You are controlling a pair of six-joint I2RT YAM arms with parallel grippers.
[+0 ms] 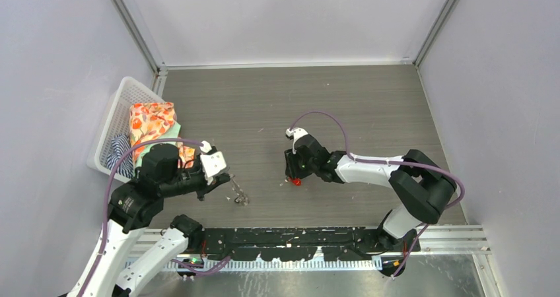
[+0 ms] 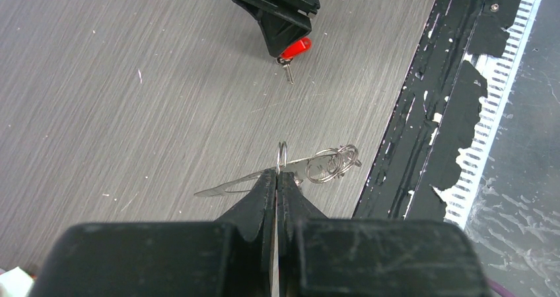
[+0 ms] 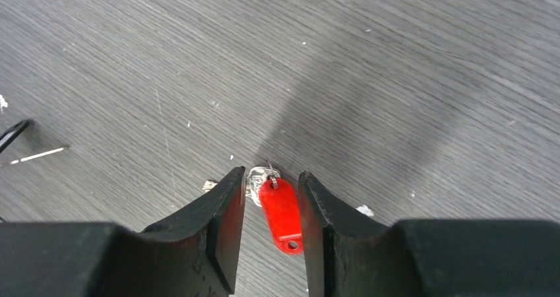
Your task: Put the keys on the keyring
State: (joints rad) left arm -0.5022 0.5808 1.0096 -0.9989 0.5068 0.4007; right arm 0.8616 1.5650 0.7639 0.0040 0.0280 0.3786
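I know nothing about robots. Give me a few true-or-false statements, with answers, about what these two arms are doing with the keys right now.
1. The left end effector is shut on the keyring. True.
2. The red key already hangs on the keyring. False: it sits between the fingers of the right end effector, well apart from the ring.
3. The right end effector straddles the red key with its jaws apart. True.
4. The white basket is empty. False: it holds folded cloths.
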